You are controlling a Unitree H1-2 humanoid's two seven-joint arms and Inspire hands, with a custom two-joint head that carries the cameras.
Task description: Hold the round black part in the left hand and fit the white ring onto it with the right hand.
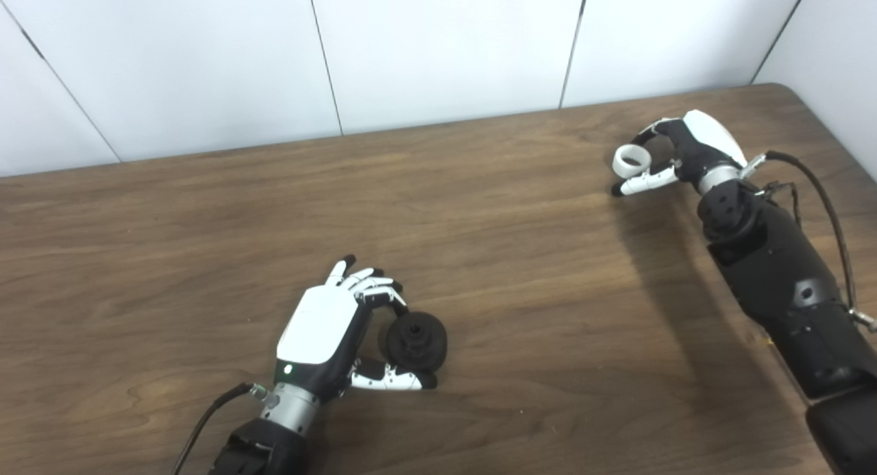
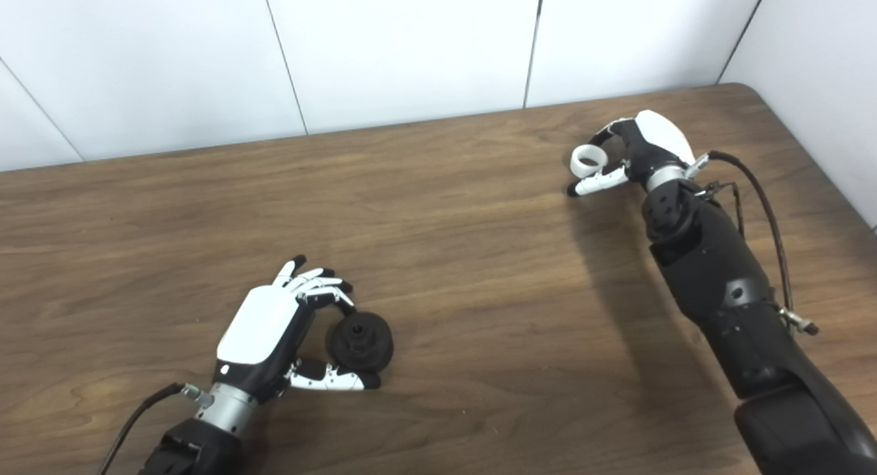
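Table [image 1: 479, 208] w/ left hand [image 1: 329, 331] grasping round black part [image 1: 416, 340]; right hand [image 2: 637, 153] pinched white ring [image 2: 589, 161]. Both views matched, nothing extra in either.

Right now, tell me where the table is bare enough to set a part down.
The wide stretch of table between the left hand with the round black part and the right hand with the white ring is bare. So is the far left. It is crowded only right at each hand.
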